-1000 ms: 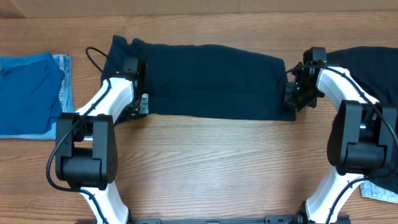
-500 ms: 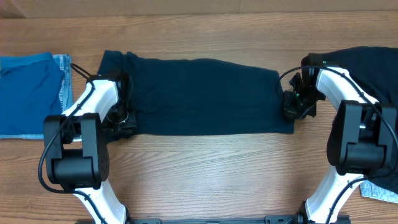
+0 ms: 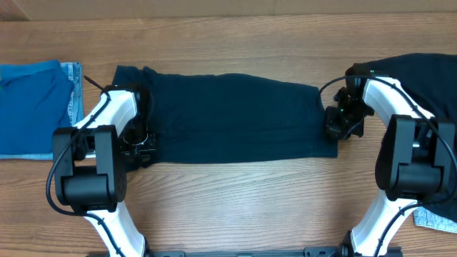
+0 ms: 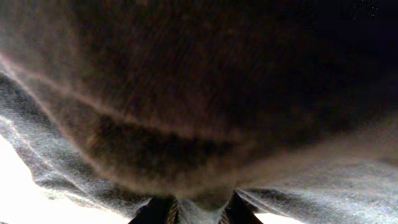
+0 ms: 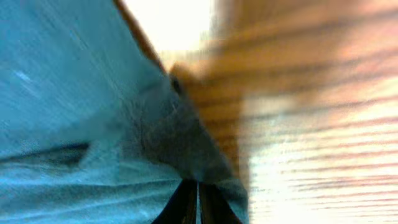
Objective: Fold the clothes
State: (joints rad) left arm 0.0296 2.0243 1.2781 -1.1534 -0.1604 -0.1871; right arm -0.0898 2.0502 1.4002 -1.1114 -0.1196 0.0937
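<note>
Two ends of navy garment (image 3: 235, 118) clamped by left gripper (image 3: 140, 148) and right gripper (image 3: 334, 127), fingertips (image 5: 181, 206) buried under cloth.

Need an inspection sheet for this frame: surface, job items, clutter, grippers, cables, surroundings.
Surface: wooden table, with bare wood along the near side.
Job's things: navy garment spread flat between the arms; blue garment at the left edge, lying over a denim piece; dark garment at the right edge, partly out of frame.
Clutter: patterned scrap in the near right corner.
Grippers: left gripper pinches the navy garment's left end; right gripper pinches its right end.
Cables: left-arm cable and right-arm cable both loop free above the cloth.
Surroundings: tan strip beyond the far edge, unidentifiable.
</note>
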